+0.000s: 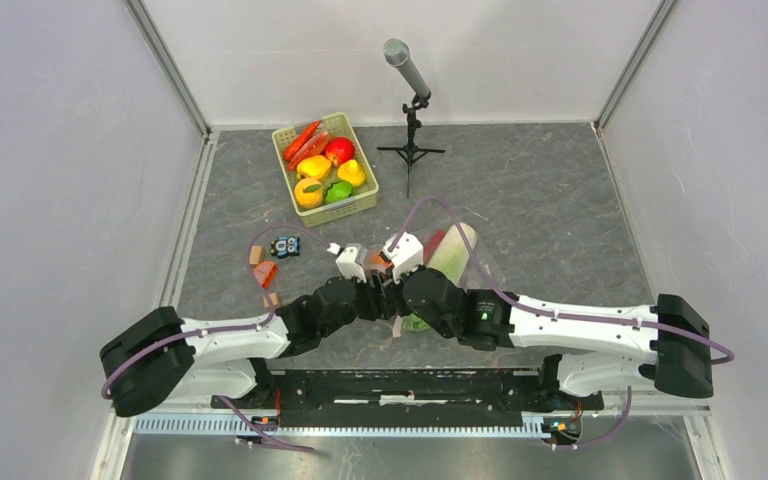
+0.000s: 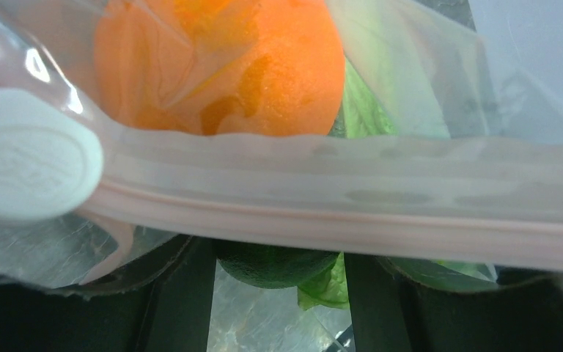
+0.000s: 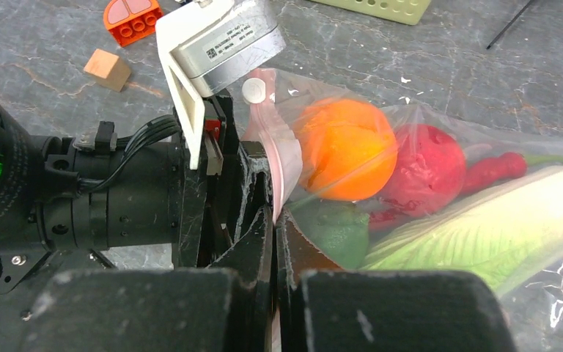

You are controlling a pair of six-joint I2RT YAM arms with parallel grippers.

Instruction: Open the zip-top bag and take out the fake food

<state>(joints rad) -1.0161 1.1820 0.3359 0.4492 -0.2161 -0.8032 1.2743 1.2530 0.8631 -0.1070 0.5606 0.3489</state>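
The zip-top bag [image 3: 410,121] lies on the table's middle [image 1: 457,255]. It holds an orange [image 3: 344,150], a red piece [image 3: 429,169], a dark green fruit [image 3: 333,231] and a cabbage [image 3: 484,235]. My right gripper [image 3: 275,220] is shut on the pink zip strip [image 3: 267,150] at the bag's left end, below its white slider [image 3: 253,92]. My left gripper [image 2: 278,253] is right against the same end; its fingers [image 2: 183,293] stand apart and the zip strip [image 2: 352,205] crosses over their tips, hiding them. The orange [image 2: 220,66] and green fruit [image 2: 275,264] show through the bag. Both grippers meet in the top view, left [image 1: 370,275] and right [image 1: 397,272].
A green basket [image 1: 362,200] of toy peppers and fruit stands at the back left. A microphone on a tripod [image 1: 410,150] stands behind the bag. Toy blocks [image 1: 265,272] and a small blue toy [image 1: 285,247] lie left of the grippers; a wooden cube [image 3: 107,70] is near.
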